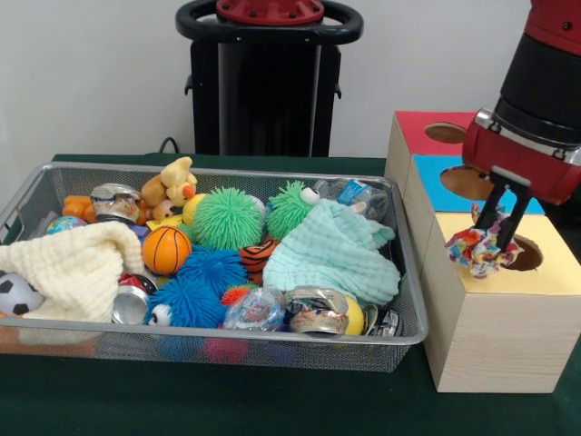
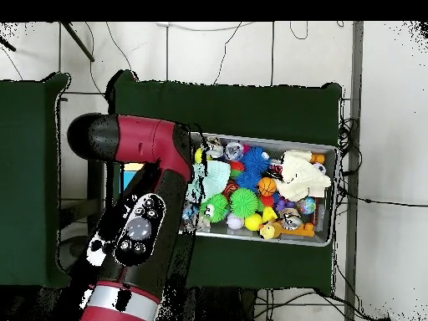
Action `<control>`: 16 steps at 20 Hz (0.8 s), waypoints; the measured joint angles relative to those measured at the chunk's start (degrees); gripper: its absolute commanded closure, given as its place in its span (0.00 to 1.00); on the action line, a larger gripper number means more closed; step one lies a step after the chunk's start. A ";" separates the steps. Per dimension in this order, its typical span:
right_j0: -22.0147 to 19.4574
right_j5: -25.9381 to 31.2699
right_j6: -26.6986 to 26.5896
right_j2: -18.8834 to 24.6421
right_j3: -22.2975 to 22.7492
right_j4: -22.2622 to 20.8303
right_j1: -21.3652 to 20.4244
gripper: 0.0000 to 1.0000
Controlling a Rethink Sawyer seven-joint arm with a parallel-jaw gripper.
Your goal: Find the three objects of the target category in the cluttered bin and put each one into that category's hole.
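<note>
My gripper (image 1: 499, 227) hangs over the pale wooden box with the yellow top (image 1: 554, 277) and is shut on a multicoloured crumpled ball (image 1: 479, 248). The ball hangs just left of the round hole (image 1: 526, 255), partly over its edge. The silver wire mesh bin (image 1: 227, 338) stands to the left, full of toys. It also shows in the overhead view (image 2: 267, 140). In the overhead view my arm (image 2: 142, 209) hides the gripper and the boxes.
The blue-topped box (image 1: 431, 182) and the red-topped box (image 1: 413, 127) stand behind the yellow one, each with a hole. The bin holds a mint cloth (image 1: 331, 254), a cream cloth (image 1: 73, 268), an orange basketball (image 1: 166, 250), green and blue spiky balls, and crushed cans.
</note>
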 measured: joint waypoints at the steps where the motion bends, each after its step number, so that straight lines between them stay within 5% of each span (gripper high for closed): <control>1: 0.06 -1.07 0.00 0.00 0.36 0.01 0.35 1.00; 16: 2.42 -2.43 0.00 -2.41 0.70 0.01 1.76 1.00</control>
